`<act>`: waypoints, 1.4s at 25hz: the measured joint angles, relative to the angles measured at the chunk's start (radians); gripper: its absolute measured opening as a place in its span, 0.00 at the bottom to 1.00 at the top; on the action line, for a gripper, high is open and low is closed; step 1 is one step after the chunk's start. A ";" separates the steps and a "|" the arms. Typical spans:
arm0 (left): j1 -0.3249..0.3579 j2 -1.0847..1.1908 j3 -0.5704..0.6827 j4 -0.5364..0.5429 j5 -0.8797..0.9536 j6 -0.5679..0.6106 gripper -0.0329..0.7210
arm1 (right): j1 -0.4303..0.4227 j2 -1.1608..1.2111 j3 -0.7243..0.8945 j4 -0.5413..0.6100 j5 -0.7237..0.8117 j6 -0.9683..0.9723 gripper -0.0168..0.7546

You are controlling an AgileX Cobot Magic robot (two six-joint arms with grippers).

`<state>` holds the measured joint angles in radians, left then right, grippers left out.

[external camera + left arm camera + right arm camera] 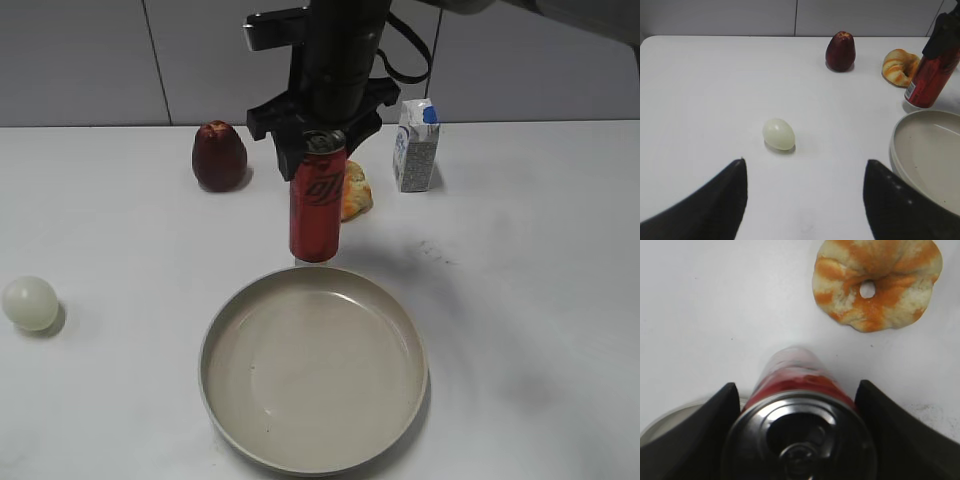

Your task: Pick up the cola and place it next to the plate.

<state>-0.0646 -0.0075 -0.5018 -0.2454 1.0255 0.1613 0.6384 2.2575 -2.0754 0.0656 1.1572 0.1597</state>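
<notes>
My right pincer is clenched on the top of the cola, a finger on each side of the silver rim. The can hangs upright, its base just behind the far rim of the plate; I cannot tell if it touches the table already. To do this step well I would lower it straight down, keep it vertical, and release only when the base sits flat, clear of the rim. The plate in front of the pincer holds nothing. My left pincer is released and idle, far to the left side, with a pale egg beyond it
</notes>
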 joint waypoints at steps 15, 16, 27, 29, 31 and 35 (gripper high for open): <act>0.000 0.000 0.000 0.000 0.000 0.000 0.78 | 0.000 0.014 0.001 0.000 0.051 0.001 0.77; 0.000 0.000 0.000 0.000 0.000 0.000 0.78 | 0.000 0.014 0.001 0.000 0.051 0.001 0.78; 0.000 0.000 0.000 0.000 0.000 0.000 0.78 | -0.050 0.014 -0.106 0.086 0.049 0.001 0.78; 0.000 0.000 0.000 0.000 0.000 0.000 0.78 | -0.088 0.014 -0.111 0.124 0.039 0.001 0.78; 0.000 0.000 0.000 0.000 0.000 0.000 0.78 | -0.137 0.011 -0.111 0.148 0.018 0.001 0.78; 0.000 0.000 0.000 0.000 0.000 0.000 0.78 | -0.226 -0.021 -0.111 0.163 -0.014 0.001 0.78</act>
<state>-0.0646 -0.0075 -0.5018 -0.2454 1.0255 0.1613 0.4125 2.2360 -2.1867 0.2286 1.1437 0.1611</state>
